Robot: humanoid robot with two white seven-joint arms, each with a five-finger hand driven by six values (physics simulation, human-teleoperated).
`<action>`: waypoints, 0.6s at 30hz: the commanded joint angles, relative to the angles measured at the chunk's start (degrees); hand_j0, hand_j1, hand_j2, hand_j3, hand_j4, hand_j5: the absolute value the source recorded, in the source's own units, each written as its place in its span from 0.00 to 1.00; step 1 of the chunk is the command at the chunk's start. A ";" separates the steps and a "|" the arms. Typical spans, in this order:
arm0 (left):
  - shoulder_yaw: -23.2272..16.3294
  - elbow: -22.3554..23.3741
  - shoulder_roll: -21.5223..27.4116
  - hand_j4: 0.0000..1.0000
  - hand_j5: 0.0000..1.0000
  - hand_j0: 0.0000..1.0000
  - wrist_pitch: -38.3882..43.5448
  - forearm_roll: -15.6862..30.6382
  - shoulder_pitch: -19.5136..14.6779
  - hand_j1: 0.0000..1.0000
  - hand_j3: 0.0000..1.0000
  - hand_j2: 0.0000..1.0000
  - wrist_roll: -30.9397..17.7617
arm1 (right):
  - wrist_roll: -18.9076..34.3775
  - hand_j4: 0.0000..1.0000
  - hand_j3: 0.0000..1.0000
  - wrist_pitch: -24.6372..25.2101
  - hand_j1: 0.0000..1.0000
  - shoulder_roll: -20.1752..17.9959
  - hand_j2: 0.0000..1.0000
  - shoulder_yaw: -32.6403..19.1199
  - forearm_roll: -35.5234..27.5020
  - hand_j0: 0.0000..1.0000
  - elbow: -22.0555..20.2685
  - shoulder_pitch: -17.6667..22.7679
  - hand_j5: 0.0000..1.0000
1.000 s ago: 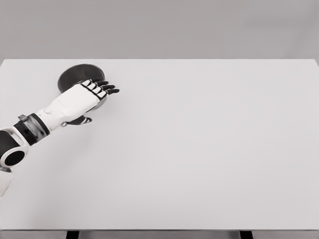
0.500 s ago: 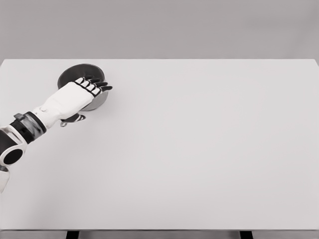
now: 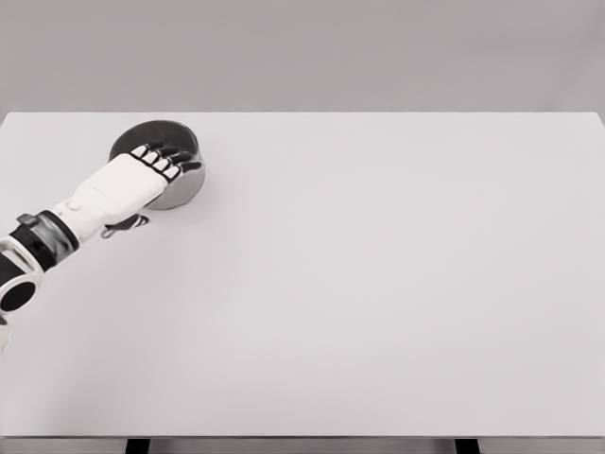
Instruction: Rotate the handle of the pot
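A dark grey round metal pot sits at the far left of the white counter. The white left hand lies over it, fingers curled across the rim; whether they grip cannot be told.

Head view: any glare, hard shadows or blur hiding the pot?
Head view: flat, even lighting, no glare on the white table; only a faint soft shadow to the right of the dark pot; edges slightly soft throughout. What hides the pot is the left hand lying over it, not the image quality; no handle can be made out.
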 commanded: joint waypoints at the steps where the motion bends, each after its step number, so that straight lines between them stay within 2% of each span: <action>1: 0.51 0.56 0.03 1.00 1.00 1.00 0.07 -0.67 0.00 1.00 1.00 1.00 0.08 | 0.01 1.00 1.00 0.02 1.00 0.00 1.00 0.00 0.01 1.00 0.00 0.00 1.00; 18: 4.02 3.81 0.21 1.00 1.00 1.00 0.07 -0.67 -0.18 1.00 1.00 1.00 0.08 | 0.01 1.00 1.00 -0.07 1.00 0.00 1.00 0.00 0.01 1.00 0.00 0.00 1.00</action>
